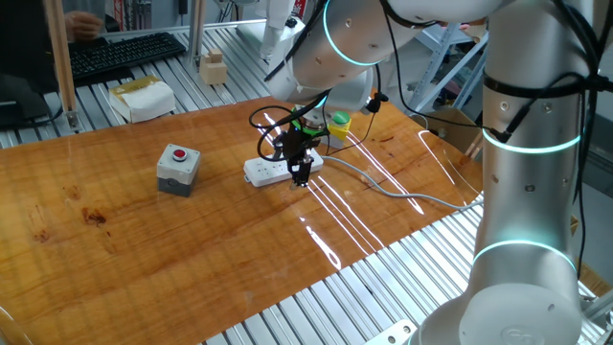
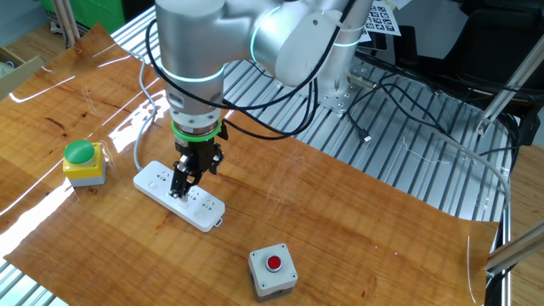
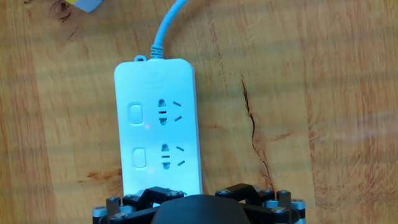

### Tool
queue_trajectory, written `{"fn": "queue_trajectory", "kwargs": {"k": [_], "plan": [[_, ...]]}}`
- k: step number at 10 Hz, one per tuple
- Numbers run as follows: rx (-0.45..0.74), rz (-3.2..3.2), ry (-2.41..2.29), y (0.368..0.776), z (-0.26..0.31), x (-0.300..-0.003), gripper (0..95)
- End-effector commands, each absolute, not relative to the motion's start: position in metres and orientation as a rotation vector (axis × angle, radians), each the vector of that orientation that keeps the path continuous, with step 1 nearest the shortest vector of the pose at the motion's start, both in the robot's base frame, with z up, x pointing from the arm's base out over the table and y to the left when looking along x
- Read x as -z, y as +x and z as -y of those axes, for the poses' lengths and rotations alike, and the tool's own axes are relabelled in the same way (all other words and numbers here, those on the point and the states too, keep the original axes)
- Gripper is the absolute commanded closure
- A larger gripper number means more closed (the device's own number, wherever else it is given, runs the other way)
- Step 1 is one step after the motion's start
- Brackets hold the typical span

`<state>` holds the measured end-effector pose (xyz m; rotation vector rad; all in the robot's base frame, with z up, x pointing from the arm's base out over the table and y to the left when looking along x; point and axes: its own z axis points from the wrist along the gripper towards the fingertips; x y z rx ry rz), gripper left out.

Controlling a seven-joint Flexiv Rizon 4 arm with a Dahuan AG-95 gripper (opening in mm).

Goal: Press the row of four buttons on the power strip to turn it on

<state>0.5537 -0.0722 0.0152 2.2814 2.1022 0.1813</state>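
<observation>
1. The power strip [image 2: 179, 196] lies flat on the wooden table [image 2: 357, 221], well in from every edge, with its grey cable [image 3: 166, 26] running off one short end toward the table's far side in the hand view.

2. The gripper [image 2: 182, 186] points straight down over the strip, fingertips right at the white top face. Whether they actually touch it I cannot tell; the hand view cuts them off at the bottom.

3. Jaws are spread as wide as they go, with nothing between them. This is a poke, not a pick.

4. The row of four buttons [image 3: 137, 135] runs along one long edge. Two rounded rocker switches show in the hand view, each beside its socket; the other two sit hidden under the hand.

5. Handling judgement: a rigid plastic shell, light, and smooth on varnished wood, so it will likely skate or pivot if pushed sideways. Press straight down and the table takes the load.

6. No need to take hold of it. If it must be steadied, the long sides are the place to pinch, never the cable, which would just flex.

7. The switches look small and shallow, so one fingertip needs to land square on a rocker rather than on the socket next door.

8. The grey box with a red button [image 2: 272, 270] and the green-capped yellow box [image 2: 83, 161] sit well apart from the strip, out of the way.
</observation>
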Motion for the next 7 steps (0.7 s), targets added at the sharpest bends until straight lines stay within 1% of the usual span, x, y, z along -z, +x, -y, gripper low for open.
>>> {"fn": "queue_trajectory", "kwargs": {"k": [1, 7], "plan": [[-0.188, -2.102, 2.279, 0.554, 0.071, -0.015, 0.0], [-0.229, -2.075, 2.255, 0.557, 0.066, 0.002, 0.0]]}}
